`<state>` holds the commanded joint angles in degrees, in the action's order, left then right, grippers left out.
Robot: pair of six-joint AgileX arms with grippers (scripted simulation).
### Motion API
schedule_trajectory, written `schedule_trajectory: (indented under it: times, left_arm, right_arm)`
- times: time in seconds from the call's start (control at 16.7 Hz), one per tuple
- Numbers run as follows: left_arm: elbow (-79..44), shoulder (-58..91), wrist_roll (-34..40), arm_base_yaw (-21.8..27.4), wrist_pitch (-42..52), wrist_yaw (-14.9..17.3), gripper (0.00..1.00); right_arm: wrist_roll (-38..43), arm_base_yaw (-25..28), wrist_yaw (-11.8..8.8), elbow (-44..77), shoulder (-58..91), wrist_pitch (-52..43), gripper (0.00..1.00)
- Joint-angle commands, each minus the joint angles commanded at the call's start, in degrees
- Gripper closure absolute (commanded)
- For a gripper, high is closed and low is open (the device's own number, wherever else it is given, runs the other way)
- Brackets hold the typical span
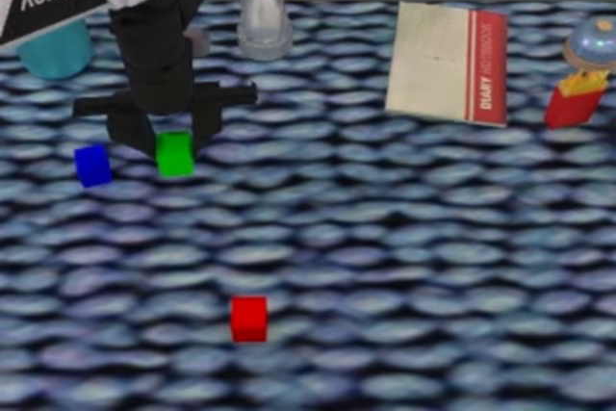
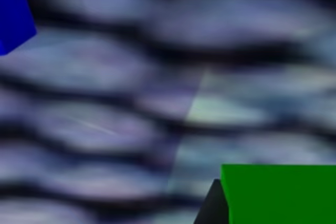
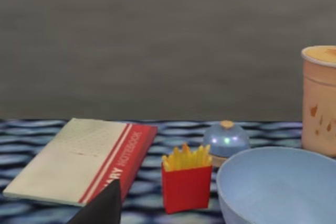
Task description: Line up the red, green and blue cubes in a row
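Note:
My left gripper [image 1: 171, 134] is at the table's back left, shut on the green cube [image 1: 174, 154]. In the left wrist view one dark finger [image 2: 212, 208] presses against the side of the green cube [image 2: 281, 195]. The blue cube [image 1: 92, 165] sits on the cloth just left of the gripper, apart from it, and a corner of this blue cube [image 2: 11, 17] shows in the left wrist view. The red cube [image 1: 248, 319] lies alone near the front, right of the other two. My right arm is outside the top view, parked.
An hourglass [image 1: 263, 7] and a teal object [image 1: 56, 50] stand behind the left gripper. At the back right are a white notebook [image 1: 448, 63], a fries toy [image 1: 576, 98] and a bell [image 1: 592, 43]. The right wrist view shows a blue bowl [image 3: 278, 187] and a cup [image 3: 319, 106].

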<state>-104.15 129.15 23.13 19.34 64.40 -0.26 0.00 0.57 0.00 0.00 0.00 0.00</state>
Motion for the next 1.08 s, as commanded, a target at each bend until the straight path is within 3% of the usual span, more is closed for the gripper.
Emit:
schedule_trajectory:
  times: [0.54, 0.72, 1.08]
  left_arm:
    - [7.11, -6.55, 22.66, 26.67, 0.21, -0.55, 1.0]
    - [8.18, -7.87, 25.52, 29.57, -0.04, -0.69, 1.0]
    - [9.81, -6.96, 25.32, 29.4, -2.4, -0.66, 1.0]
  right_arm:
    - [0.0, 0.0, 0.0, 0.0, 0.0, 0.0, 0.0]
    - [0.0, 0.0, 0.0, 0.0, 0.0, 0.0, 0.0]
    - [0.0, 0.0, 0.0, 0.0, 0.0, 0.0, 0.0]
